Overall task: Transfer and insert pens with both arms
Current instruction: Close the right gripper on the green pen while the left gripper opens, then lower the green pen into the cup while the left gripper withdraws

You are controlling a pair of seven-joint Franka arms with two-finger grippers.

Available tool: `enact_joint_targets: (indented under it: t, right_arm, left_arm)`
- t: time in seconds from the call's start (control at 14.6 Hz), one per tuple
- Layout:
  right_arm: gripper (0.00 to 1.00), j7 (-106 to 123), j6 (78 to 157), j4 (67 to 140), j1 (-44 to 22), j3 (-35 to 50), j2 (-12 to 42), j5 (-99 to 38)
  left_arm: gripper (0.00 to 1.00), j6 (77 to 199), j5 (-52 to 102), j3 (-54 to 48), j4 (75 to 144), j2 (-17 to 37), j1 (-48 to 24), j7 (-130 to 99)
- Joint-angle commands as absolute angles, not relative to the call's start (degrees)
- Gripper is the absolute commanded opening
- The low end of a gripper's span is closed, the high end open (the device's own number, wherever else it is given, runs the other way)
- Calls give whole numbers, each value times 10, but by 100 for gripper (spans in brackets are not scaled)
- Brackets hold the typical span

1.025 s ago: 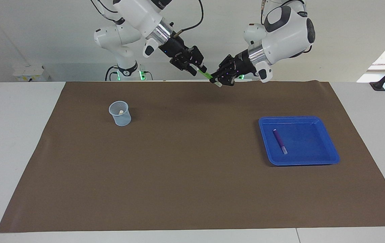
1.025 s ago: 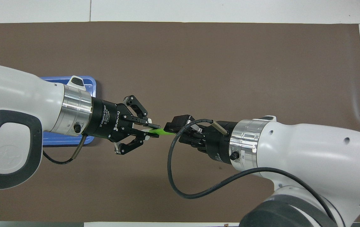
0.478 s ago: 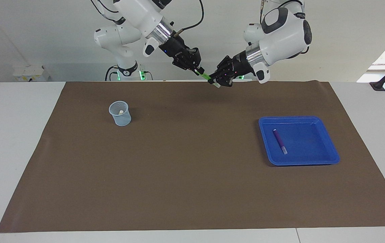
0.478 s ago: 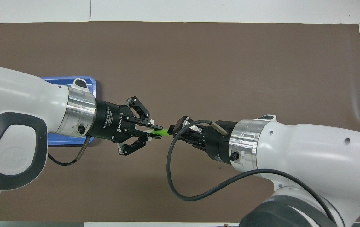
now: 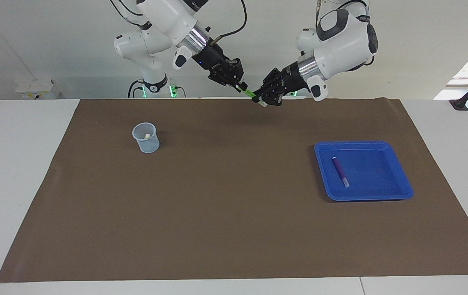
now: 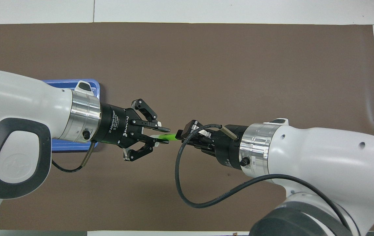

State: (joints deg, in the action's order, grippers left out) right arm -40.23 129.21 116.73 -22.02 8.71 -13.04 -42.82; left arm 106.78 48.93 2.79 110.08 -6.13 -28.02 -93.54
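Mid-handover at the top centre of the facing view: the green pen hangs in the air between the right end effector, clenched on one end, and the left end effector, whose fingertips start to part around the whitish cap end. One pale-capped pen already stands in the clear cup at centre left of the frame. The purple pen lies untouched in the blue tray at right, so roughly a third looks done.
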Motion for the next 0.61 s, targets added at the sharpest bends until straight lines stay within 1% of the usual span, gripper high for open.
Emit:
enact_joint_targets:
  t: [0.0, 0.14, 0.34, 0.55]
  right_arm:
    - [3, -383, 1273, 1168, -211, 89, -132, -423]
    - [3, -340, 1226, 1159, -190, 88, -132, -411]
    - [2, -266, 1111, 1123, -132, 87, -133, -361]
    - [3, -169, 994, 1074, -65, 87, -127, -259]
  left_arm:
    - [100, 1080, 500, 29, 1123, -89, -282, -944]
    - [100, 1076, 490, 32, 1122, -90, -278, -923]
    - [100, 1063, 431, 33, 1120, -90, -264, -840]
    - [100, 1058, 385, 33, 1122, -90, -235, -809]
